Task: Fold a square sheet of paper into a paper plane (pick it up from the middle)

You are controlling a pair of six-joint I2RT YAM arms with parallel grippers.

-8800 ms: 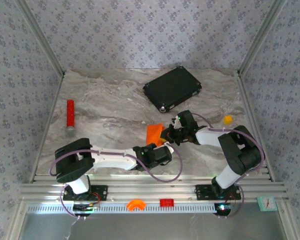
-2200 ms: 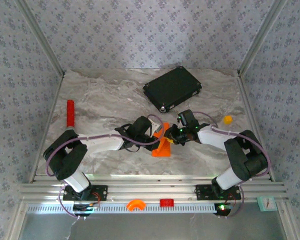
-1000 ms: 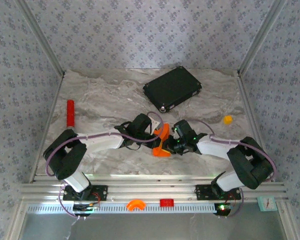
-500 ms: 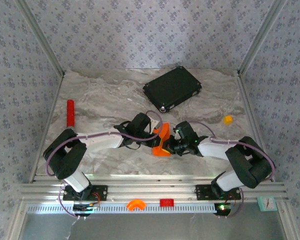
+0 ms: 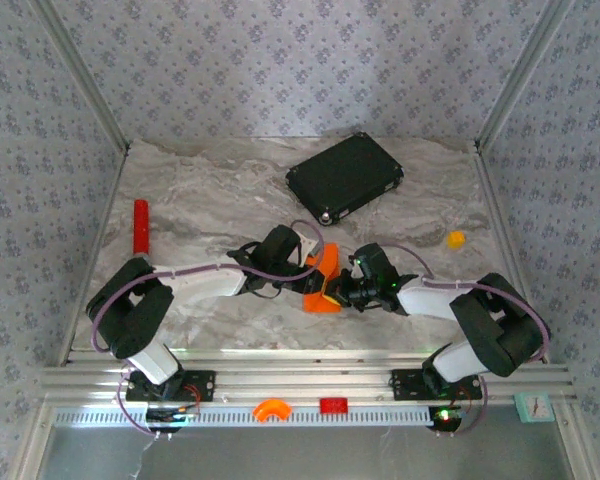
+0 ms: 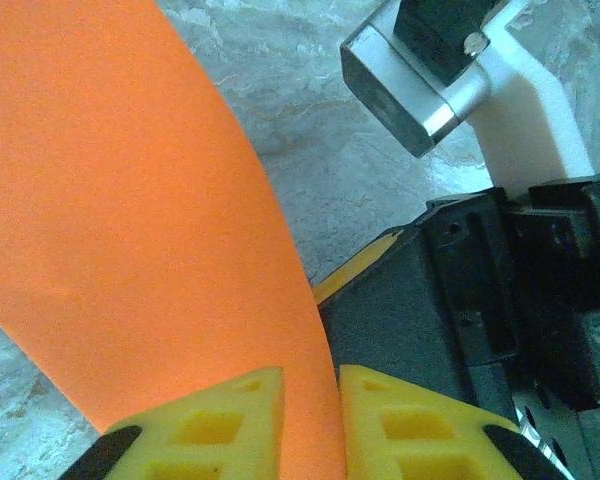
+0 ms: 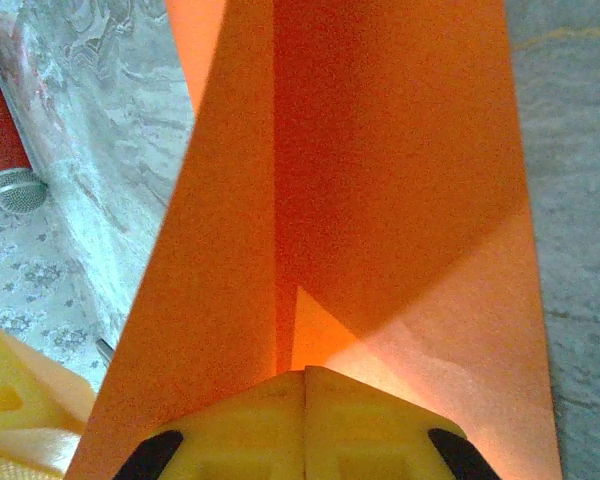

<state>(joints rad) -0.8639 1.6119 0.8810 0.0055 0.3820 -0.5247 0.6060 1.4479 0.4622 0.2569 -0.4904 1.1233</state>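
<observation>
Orange paper point(image 5: 322, 283) is sitting half-folded right between your two grippers, lifted off the table point(image 5: 200, 200) rather than lying flat, so it's nowhere near a plane yet imo.

Your right gripper point(image 7: 305, 395) is doing the real work. Its fingers point(image 7: 370, 420) are pressing tight together on the paper's near edge, right where the centre crease is running into the seam between them. The two flaps are fanning out ahead of the fingertips, which is why the sheet is standing up like a tent instead of flopping.

Your left gripper point(image 6: 310, 400) is facing it from the opposite side, with a curved strip of the paper passing down between its fingers point(image 6: 225, 420). Those are sitting slightly apart, and honestly you can't tell from the wrist view whether they're biting or just straddling it. The right gripper's black body is sitting just beyond the left fingertips, so things are getting cramped.

I'm guessing you're working the lengthwise fold, one side anchoring and the other shaping. Watch for the sheet slipping or creasing crooked if the left side isn't really holding.
</observation>
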